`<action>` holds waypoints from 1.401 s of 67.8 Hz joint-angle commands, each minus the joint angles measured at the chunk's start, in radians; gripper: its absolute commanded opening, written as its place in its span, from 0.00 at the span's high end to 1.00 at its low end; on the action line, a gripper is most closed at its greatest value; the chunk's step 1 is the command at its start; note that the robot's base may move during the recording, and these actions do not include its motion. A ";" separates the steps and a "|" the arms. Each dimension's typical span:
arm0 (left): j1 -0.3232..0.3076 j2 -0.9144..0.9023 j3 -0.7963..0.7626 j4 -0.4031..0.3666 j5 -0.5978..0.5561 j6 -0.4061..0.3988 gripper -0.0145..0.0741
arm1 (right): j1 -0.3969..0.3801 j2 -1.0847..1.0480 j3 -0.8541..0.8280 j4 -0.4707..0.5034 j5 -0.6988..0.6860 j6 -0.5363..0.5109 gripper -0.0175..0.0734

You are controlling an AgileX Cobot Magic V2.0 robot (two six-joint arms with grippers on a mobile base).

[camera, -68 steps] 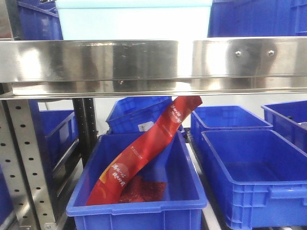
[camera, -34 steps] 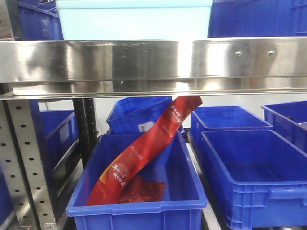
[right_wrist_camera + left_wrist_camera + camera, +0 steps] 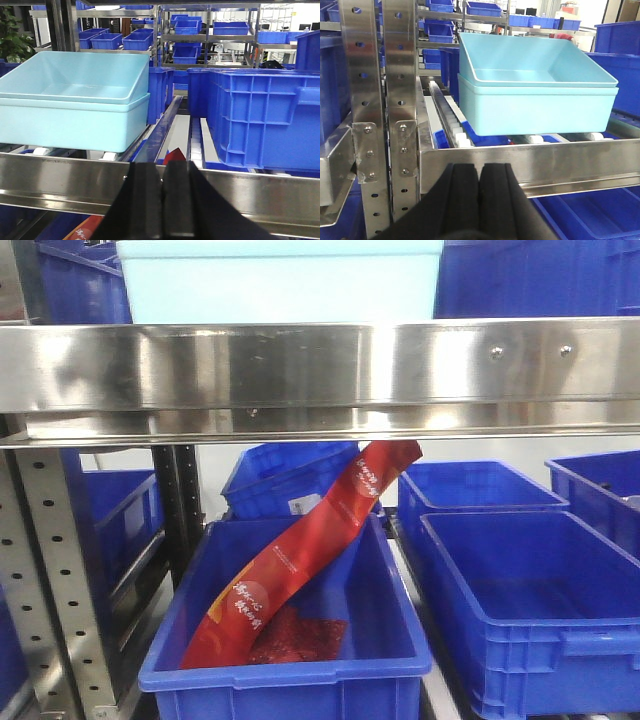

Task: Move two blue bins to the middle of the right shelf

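Note:
The two blue bins [image 3: 535,95], pale icy blue, sit nested one inside the other on the roller shelf, the upper one tilted. The same bins [image 3: 70,107] fill the left of the right wrist view, and their pale front wall [image 3: 280,285] shows above the steel rail in the front view. My left gripper [image 3: 479,172] is shut with nothing in it, below and in front of the shelf's steel rail [image 3: 530,160]. Nothing is held in my right gripper [image 3: 163,172] either; it is shut, in front of the rail and right of the bins.
A dark blue crate [image 3: 260,117] stands on the shelf right of the pale bins. Below the rail [image 3: 320,365], a blue crate [image 3: 290,665] holds a long red packet [image 3: 300,550]; more blue crates [image 3: 530,600] sit at the right. Perforated steel uprights [image 3: 385,100] stand at the left.

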 commanded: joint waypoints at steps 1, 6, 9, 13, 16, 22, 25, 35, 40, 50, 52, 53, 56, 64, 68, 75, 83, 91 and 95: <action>-0.004 -0.005 0.007 -0.006 -0.021 -0.006 0.96 | -0.003 -0.007 0.003 -0.011 -0.021 -0.005 0.99; 0.024 -0.021 0.025 -0.025 -0.014 -0.001 0.96 | -0.003 -0.007 0.003 -0.011 -0.021 -0.005 0.99; 0.056 -0.041 0.048 -0.066 -0.011 0.037 0.96 | -0.003 -0.007 0.003 -0.011 -0.021 -0.005 0.99; 0.110 -0.081 0.104 -0.129 -0.030 0.141 0.96 | -0.003 -0.007 0.003 -0.011 -0.021 -0.005 0.99; 0.144 -0.109 0.150 -0.168 -0.049 0.196 0.96 | -0.003 -0.007 0.003 -0.011 -0.021 -0.005 0.99; 0.214 -0.175 0.256 -0.215 -0.098 0.219 0.96 | -0.003 -0.007 0.003 -0.011 -0.021 -0.005 0.99; 0.241 -0.206 0.314 -0.215 -0.139 0.219 0.96 | -0.003 -0.007 0.003 -0.011 -0.021 -0.005 0.99; 0.268 -0.232 0.431 -0.219 -0.215 0.219 0.96 | -0.003 -0.007 0.003 -0.011 -0.021 -0.005 0.99; 0.268 -0.232 0.431 -0.219 -0.165 0.219 0.96 | -0.003 -0.010 0.003 -0.011 -0.023 -0.005 0.99; 0.268 -0.232 0.431 -0.219 -0.180 0.219 0.96 | -0.003 -0.010 0.003 -0.011 -0.023 -0.005 0.99; 0.268 -0.232 0.431 -0.219 -0.182 0.219 0.96 | -0.003 -0.010 0.003 -0.011 -0.023 -0.005 0.99; 0.268 -0.232 0.431 -0.219 -0.182 0.219 0.96 | -0.003 -0.010 0.003 -0.011 -0.023 -0.005 0.99; 0.268 -0.232 0.431 -0.219 -0.184 0.219 0.96 | -0.003 -0.010 0.003 -0.011 -0.023 -0.005 0.99; 0.268 -0.232 0.431 -0.219 -0.184 0.219 0.96 | -0.003 -0.010 0.003 -0.011 -0.023 -0.005 0.99; 0.268 -0.232 0.431 -0.219 -0.184 0.219 0.96 | -0.003 -0.010 0.003 -0.011 -0.023 -0.005 0.99; 0.268 -0.232 0.431 -0.219 -0.184 0.219 0.96 | -0.003 -0.010 0.003 -0.011 -0.023 -0.005 0.99; 0.268 -0.232 0.431 -0.219 -0.184 0.219 0.96 | -0.003 -0.010 0.003 -0.011 -0.023 -0.005 0.99; 0.268 -0.232 0.431 -0.219 -0.184 0.219 0.96 | -0.003 -0.020 0.003 -0.011 -0.020 -0.005 0.99; 0.268 -0.232 0.431 -0.219 -0.184 0.219 0.96 | -0.003 -0.021 0.003 -0.016 -0.035 -0.005 0.99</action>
